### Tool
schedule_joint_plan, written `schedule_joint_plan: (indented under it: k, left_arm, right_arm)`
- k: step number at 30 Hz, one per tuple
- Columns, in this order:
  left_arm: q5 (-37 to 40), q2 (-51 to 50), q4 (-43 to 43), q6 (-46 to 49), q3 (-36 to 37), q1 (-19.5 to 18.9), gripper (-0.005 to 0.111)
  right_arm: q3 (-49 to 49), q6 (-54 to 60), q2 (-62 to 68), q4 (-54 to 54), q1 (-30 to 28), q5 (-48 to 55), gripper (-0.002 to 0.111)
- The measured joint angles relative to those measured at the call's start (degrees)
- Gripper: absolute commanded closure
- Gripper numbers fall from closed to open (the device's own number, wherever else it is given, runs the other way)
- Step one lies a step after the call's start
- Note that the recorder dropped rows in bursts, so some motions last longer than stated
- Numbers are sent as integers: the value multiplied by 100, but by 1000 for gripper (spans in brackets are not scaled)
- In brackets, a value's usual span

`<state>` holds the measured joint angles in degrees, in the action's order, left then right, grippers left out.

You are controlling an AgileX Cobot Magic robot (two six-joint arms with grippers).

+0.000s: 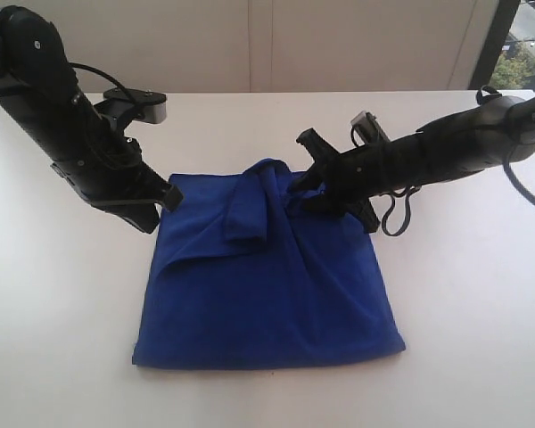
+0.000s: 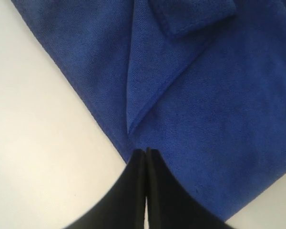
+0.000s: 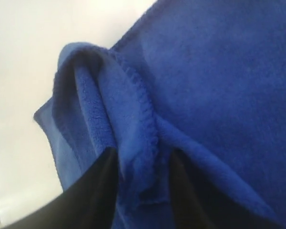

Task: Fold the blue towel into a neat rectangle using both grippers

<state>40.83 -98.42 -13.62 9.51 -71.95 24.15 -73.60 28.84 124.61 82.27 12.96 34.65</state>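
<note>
Blue towel (image 1: 276, 294): deep royal blue, uniform, no pattern; fleecy nap reads slightly lighter along raised folds and the stitched hem in the right wrist view (image 3: 133, 119). Desk (image 1: 62, 339): plain off-white, unpatterned. Left gripper (image 1: 165, 198): matte black, black arm housing behind it; in the left wrist view its fingers (image 2: 157, 200) are solid black. Right gripper (image 1: 305, 174): black, with black cables looping below the arm. Wall behind: pale beige panels.

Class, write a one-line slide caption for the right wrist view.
Right hand straddles a bunched edge of the blue towel.
</note>
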Motion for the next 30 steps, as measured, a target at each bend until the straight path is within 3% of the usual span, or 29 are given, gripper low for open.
schedule_joint_plan:
  k: [13, 21, 30]
  left_arm:
    - [-91, 0, 0, 0, 0, 0, 107]
    - [-160, 0, -90, 0, 0, 0, 107]
    - [-1424, -98, -1084, 198, 165, 195, 107]
  right_arm:
    - [0, 12, 0, 272, 0, -110, 108]
    - [0, 1069, -206, 399, 0, -45, 108]
    - [0, 1518, -1053, -1520, 0, -406, 108]
